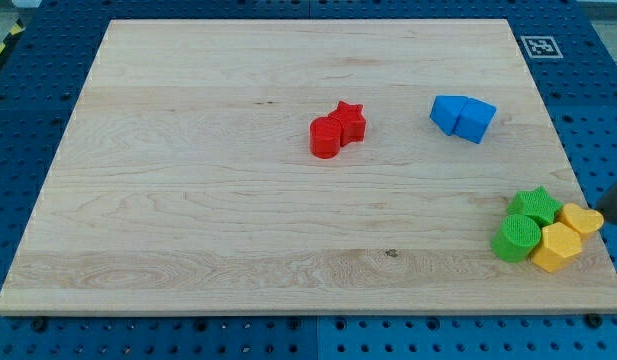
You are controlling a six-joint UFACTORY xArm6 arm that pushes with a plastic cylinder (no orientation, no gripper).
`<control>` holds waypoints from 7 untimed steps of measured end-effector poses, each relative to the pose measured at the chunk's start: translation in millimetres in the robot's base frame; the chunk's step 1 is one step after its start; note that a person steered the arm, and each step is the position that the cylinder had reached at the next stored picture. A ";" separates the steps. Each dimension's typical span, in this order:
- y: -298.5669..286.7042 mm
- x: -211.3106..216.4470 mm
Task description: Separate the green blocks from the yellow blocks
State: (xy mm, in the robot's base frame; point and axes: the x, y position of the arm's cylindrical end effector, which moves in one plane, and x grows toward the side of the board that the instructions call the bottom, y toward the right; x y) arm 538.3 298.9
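Note:
A green star (536,205) and a green cylinder (516,238) sit in a tight cluster with a yellow hexagon (558,247) and a yellow heart-shaped block (581,218) at the board's lower right. All of them touch their neighbours. My tip (602,216) comes in from the view's right edge and sits just right of the yellow heart, at or nearly touching it.
A red cylinder (326,137) and a red star (349,121) touch each other near the board's middle. Two blue blocks (449,113) (475,120) sit together at the upper right. The wooden board (188,200) lies on a blue pegboard, with a marker tag (539,46) by its top right corner.

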 end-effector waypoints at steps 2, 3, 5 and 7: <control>-32.7 -18.3; -38.1 -4.6; -57.1 3.2; -95.4 -9.0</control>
